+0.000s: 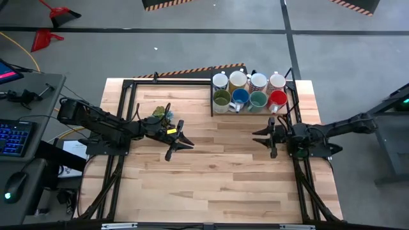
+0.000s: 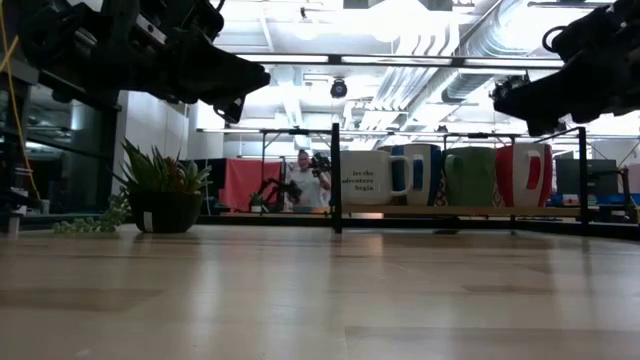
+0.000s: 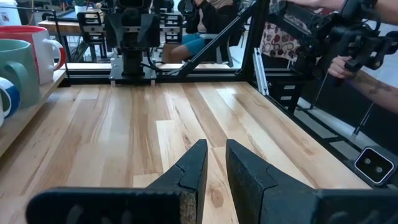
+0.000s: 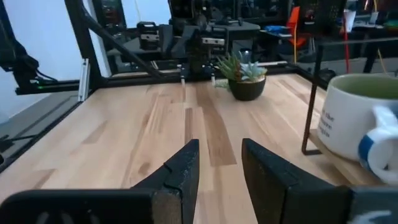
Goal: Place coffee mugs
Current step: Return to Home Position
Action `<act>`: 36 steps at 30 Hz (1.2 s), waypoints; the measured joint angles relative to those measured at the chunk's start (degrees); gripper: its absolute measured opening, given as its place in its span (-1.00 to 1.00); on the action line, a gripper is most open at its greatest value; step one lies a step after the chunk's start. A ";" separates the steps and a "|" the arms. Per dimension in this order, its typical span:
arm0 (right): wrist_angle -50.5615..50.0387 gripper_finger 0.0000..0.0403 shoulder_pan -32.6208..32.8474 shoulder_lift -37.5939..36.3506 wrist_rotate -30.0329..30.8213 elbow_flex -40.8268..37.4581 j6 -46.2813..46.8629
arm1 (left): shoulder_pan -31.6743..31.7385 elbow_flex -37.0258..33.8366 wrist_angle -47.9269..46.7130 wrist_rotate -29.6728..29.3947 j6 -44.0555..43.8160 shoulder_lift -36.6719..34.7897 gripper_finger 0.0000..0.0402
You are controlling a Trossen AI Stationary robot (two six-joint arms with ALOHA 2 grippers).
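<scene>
Left pincer (image 1: pixel 180 144) and right pincer (image 1: pixel 264 139) hover empty over the mid surface (image 1: pixel 217 185), fingers apart. Far right, eight coffee mugs (image 1: pixel 240 96) fill the shelf (image 1: pixel 212 96). They are judged rigid, fairly heavy, glaze-slippery and brittle; grip across the rim wall.

A small potted plant (image 2: pixel 160 195) stands on the wooden table (image 1: pixel 217 185).
</scene>
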 joint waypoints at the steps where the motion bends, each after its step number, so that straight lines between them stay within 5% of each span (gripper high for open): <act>1: -1.69 -0.46 -0.29 -1.44 -0.19 0.00 0.69 | 0.00 0.00 0.00 0.00 0.00 0.00 -0.75; 12: -9.99 -0.46 -5.34 -16.35 -9.38 0.00 0.31 | 0.00 0.00 0.04 0.00 0.00 0.01 -0.75; 36: -10.17 -0.46 -6.12 -16.13 -10.38 0.00 6.59 | 0.00 -0.02 -0.13 0.00 0.00 0.00 -0.75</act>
